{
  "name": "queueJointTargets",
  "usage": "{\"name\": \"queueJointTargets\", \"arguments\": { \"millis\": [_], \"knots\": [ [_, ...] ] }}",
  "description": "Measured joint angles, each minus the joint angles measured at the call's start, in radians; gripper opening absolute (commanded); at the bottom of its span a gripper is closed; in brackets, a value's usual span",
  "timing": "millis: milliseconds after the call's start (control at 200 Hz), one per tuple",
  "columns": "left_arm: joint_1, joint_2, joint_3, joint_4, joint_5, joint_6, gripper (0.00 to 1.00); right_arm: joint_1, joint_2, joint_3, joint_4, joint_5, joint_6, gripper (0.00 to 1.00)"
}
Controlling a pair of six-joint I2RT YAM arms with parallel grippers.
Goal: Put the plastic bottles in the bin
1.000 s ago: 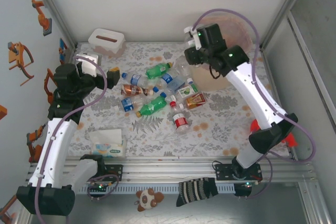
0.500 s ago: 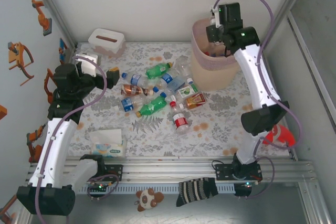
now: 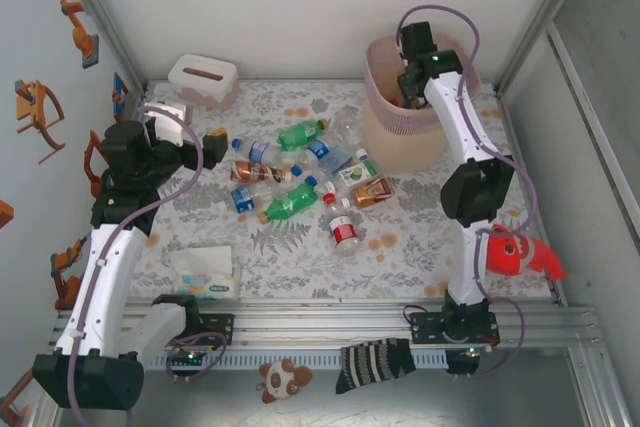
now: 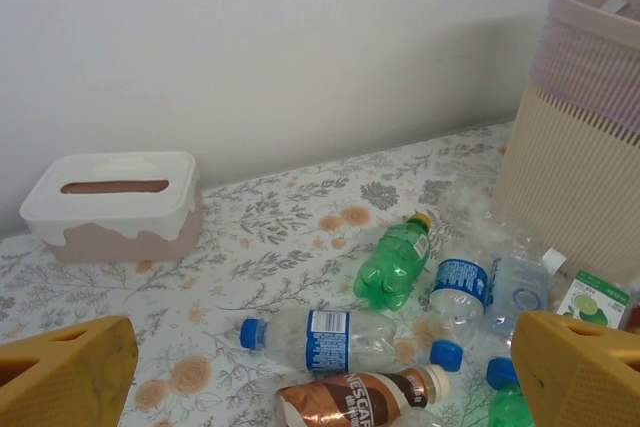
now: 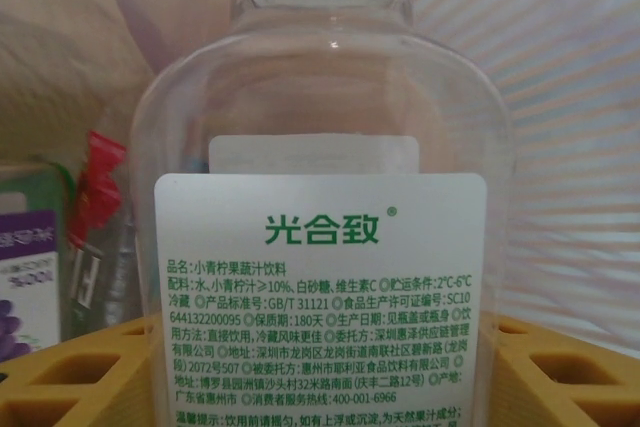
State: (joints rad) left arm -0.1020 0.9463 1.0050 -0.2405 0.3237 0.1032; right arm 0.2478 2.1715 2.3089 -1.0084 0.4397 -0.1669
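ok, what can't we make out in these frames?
Inside the bin: in the top view the right arm covers its mouth. In the right wrist view the clear bottle in the right tool blocks most of it, and the items behind are blurred.
Clear bottle's cap: cut off by the top edge, right wrist view.
Count of loose bottles: they overlap and are too small in the top view. In the left wrist view some sit behind a finger of the left tool.

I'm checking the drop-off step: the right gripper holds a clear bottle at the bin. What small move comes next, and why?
Probably open the right gripper and let the clear bottle drop. The top view puts that gripper inside the rim of the bin, and the wrist view shows pink liner behind the bottle, so it should land inside.
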Motion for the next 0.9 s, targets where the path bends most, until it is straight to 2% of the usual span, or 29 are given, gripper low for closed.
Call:
{"name": "queueJointTargets", "arguments": {
  "millis": [376,626,736,901],
  "knots": [
    [0.0,0.0,0.0,0.0,0.006,-0.002,0.96,-0.058,0.096,0.0,-0.061,-0.008,0.016,0.66],
    [0.005,0.0,0.0,0.0,0.009,-0.006,0.96,-0.092,0.119,-0.019,-0.084,-0.087,0.058,0.67],
    [0.005,0.0,0.0,0.0,0.01,-0.006,0.96,-0.097,0.131,-0.019,-0.092,-0.121,0.077,0.7],
    [0.005,0.0,0.0,0.0,0.01,-0.006,0.96,-0.102,0.132,-0.019,-0.114,-0.171,0.109,0.79]
  ]
}}
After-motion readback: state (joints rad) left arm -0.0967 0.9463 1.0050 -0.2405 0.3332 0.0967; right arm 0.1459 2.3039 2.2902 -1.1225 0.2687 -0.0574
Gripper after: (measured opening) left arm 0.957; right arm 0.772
